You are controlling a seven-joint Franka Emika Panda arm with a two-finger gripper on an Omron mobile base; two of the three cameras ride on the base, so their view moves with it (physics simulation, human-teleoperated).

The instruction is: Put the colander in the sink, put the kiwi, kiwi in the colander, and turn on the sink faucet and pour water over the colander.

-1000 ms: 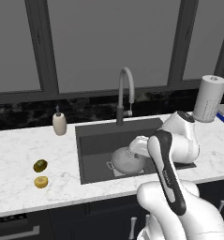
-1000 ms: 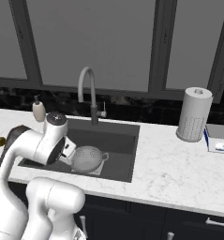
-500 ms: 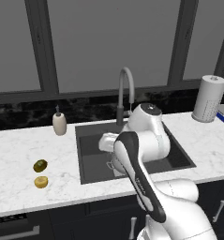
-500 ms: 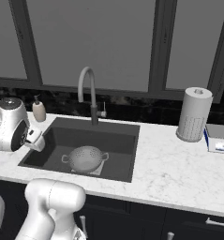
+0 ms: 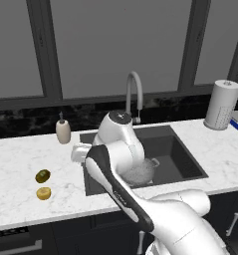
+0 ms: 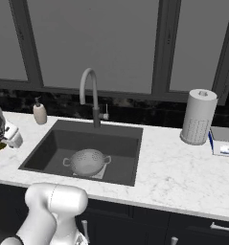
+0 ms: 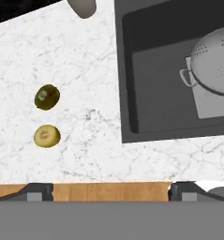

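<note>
The silver colander (image 5: 140, 172) (image 6: 87, 161) (image 7: 217, 64) sits upright on the floor of the dark grey sink (image 5: 182, 154) (image 6: 49, 148) (image 7: 151, 93). Two kiwis lie on the marble counter left of the sink: a dark olive one (image 5: 43, 176) (image 7: 47, 97) (image 6: 0, 146) and a yellow one (image 5: 44, 193) (image 7: 47, 136). My gripper (image 5: 79, 152) (image 6: 13, 139) (image 7: 110, 191) hangs above the counter at the sink's left rim, right of the kiwis. It is open with nothing between its fingers. The grey gooseneck sink faucet (image 5: 134, 94) (image 6: 89, 93) stands behind the sink; no water shows.
A cream soap bottle (image 5: 63, 132) (image 6: 39, 113) (image 7: 81, 6) stands at the back left of the sink. A paper towel roll (image 5: 222, 104) (image 6: 198, 117) and a blue-and-grey box (image 6: 222, 141) are on the counter to the right. Dark windows run behind.
The arm has risen out of the sink and swung left, from over the colander to above the counter by the sink's left rim. The colander and kiwis have not moved.
</note>
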